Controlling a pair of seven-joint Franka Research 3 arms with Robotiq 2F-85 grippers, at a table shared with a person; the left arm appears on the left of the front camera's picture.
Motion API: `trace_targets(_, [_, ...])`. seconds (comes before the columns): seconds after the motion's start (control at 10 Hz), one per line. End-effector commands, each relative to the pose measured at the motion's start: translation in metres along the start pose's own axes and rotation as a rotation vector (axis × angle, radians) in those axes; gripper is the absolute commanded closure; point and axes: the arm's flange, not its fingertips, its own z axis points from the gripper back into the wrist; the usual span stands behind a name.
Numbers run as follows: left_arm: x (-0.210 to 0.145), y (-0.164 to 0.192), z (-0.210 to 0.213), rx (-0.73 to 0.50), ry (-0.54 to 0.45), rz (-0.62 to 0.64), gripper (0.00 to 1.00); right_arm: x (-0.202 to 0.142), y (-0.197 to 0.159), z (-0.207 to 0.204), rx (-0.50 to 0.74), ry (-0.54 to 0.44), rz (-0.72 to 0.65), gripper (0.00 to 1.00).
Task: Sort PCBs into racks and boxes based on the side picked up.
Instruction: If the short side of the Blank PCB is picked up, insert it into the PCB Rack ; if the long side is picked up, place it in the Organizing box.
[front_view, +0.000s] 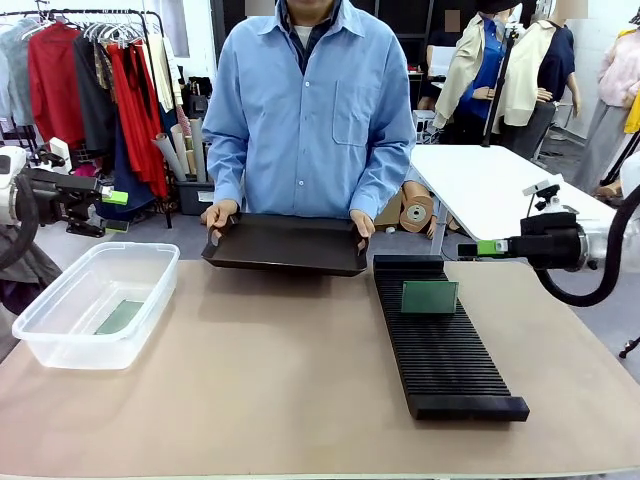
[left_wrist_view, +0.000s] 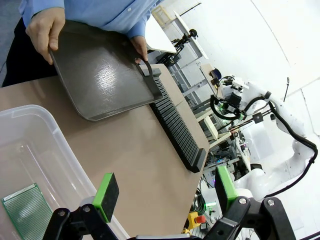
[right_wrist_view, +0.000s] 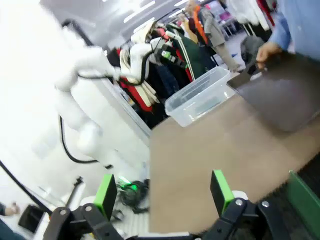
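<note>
PCBs, thin flat green rectangular boards, look light, stiff and slick-faced; pinch one by an edge. Front view: one stands upright in the long black slotted rack (front_view: 445, 342) at right (front_view: 429, 297), another lies flat in the clear plastic tub (front_view: 92, 300) at left (front_view: 120, 317); a person holds a shallow black tray (front_view: 288, 243) at the far edge. Left wrist view: the left gripper (left_wrist_view: 167, 192) is spread wide, empty, above the tub's board (left_wrist_view: 28, 210). Right wrist view: the right gripper (right_wrist_view: 165, 192) gapes empty over bare table (right_wrist_view: 215, 150).
</note>
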Motion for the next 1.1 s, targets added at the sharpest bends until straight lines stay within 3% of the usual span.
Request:
trace_targets(0.0, [0.0, -0.001, 0.001, 0.005, 0.004, -0.003, 0.0, 0.013, 0.025, 0.0, 0.007, -0.062, -0.251, 0.0])
trace_targets(0.4, [0.0, -0.001, 0.001, 0.005, 0.004, -0.003, 0.0, 0.025, 0.02, 0.006, 0.013, -0.126, -0.504, 0.0])
trace_targets(1.0, [0.0, -0.001, 0.001, 0.005, 0.004, -0.003, 0.0, 0.017, 0.018, 0.007, 0.028, -0.107, -0.484, 0.0])
